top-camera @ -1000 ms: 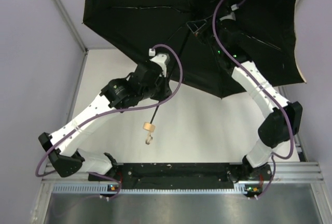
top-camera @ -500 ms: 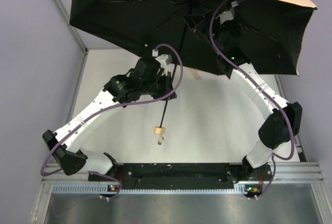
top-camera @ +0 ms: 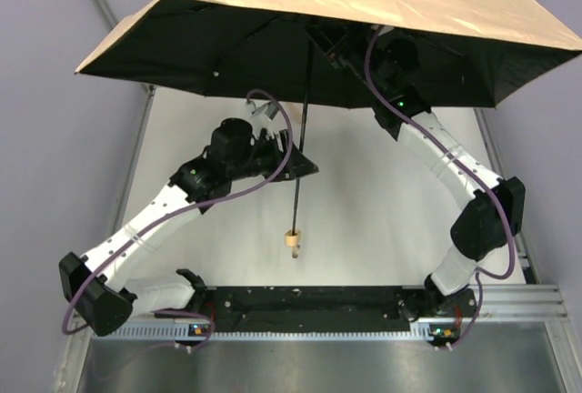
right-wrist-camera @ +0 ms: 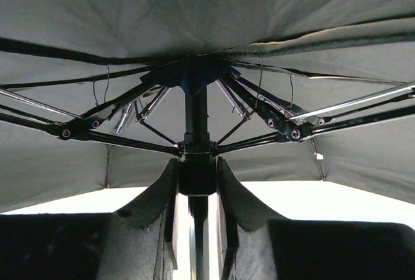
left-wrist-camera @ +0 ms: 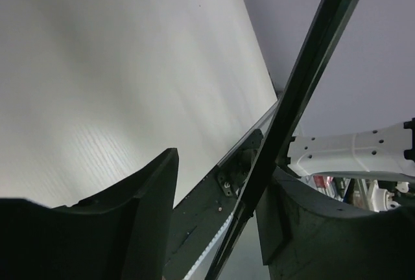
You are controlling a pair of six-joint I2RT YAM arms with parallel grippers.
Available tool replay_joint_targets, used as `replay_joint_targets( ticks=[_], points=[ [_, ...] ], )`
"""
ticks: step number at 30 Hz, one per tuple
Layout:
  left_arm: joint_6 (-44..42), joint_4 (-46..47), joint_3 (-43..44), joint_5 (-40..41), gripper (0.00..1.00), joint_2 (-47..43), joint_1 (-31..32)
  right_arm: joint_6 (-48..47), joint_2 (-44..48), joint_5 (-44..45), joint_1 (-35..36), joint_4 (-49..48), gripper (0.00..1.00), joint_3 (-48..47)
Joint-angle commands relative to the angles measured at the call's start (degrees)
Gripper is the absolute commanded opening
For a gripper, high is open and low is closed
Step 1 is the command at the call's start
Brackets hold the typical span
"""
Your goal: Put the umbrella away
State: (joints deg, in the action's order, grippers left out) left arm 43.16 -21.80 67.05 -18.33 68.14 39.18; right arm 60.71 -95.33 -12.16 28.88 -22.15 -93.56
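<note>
Top external view first: the umbrella (top-camera: pixel 364 2) is spread wide open, tan fabric on top and black lining underneath, its canopy held high over the far end of the white tabletop (top-camera: pixel 391 220). Its thin black shaft (top-camera: pixel 303 129) slants down toward the near side, with the small tan handle (top-camera: pixel 293 240) at the lower end.

Over to the wrist camera for the right claw (right-wrist-camera: pixel 196 173). It is clamped tight on the shaft just beneath the runner, right where the metal ribs (right-wrist-camera: pixel 123 140) fan out under the lining. That arm reaches up under the canopy from the right side.

Now the left claw (left-wrist-camera: pixel 224 173), which sits partway down the shaft. Its jaws stand apart, a good deal wider than the rod, and it grips nothing. The shaft runs diagonally through the gap, close by one finger (left-wrist-camera: pixel 305 228) and well off the other. Whether the rod actually brushes that nearer finger, I cannot tell from here.
</note>
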Motion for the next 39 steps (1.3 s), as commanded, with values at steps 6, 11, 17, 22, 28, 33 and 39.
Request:
replay_joint_targets(
  ticks=[6, 11, 17, 22, 28, 33, 39],
  points=[
    [4.8, 16.8, -4.0, -6.8, 0.03, -2.3, -6.4, 5.7, -0.8, -5.5, 0.0, -4.3, 0.0, -5.6],
    [-1.8, 8.7, 2.4, -1.3, 0.0, 0.1, -6.3, 3.5, -0.8, -1.6, -0.2, 15.4, 0.22, -10.3],
    [-4.6, 7.9, 2.3, 2.6, 0.0, -0.7, -6.0, 7.6, -4.8, 0.5, -1.1, 23.5, 0.63, -13.7],
    [-5.3, 7.7, 2.3, 2.1, 0.0, -0.4, -5.9, 5.4, -7.8, 0.4, -1.1, 25.4, 0.75, -18.7],
    [-6.1, 6.8, 1.9, 2.3, 0.0, -0.6, -5.5, 2.0, -12.0, -0.1, 0.5, 28.7, 0.71, -24.1],
    [-6.4, 5.9, 2.6, 1.8, 0.0, -0.3, -5.0, 0.3, -16.0, -2.1, 1.2, 29.0, 0.48, -28.9],
    [-6.7, 5.2, 3.5, 1.5, 0.0, 0.0, -4.7, 0.4, -18.0, -3.7, 1.5, 28.4, 0.38, -31.4]
  ],
)
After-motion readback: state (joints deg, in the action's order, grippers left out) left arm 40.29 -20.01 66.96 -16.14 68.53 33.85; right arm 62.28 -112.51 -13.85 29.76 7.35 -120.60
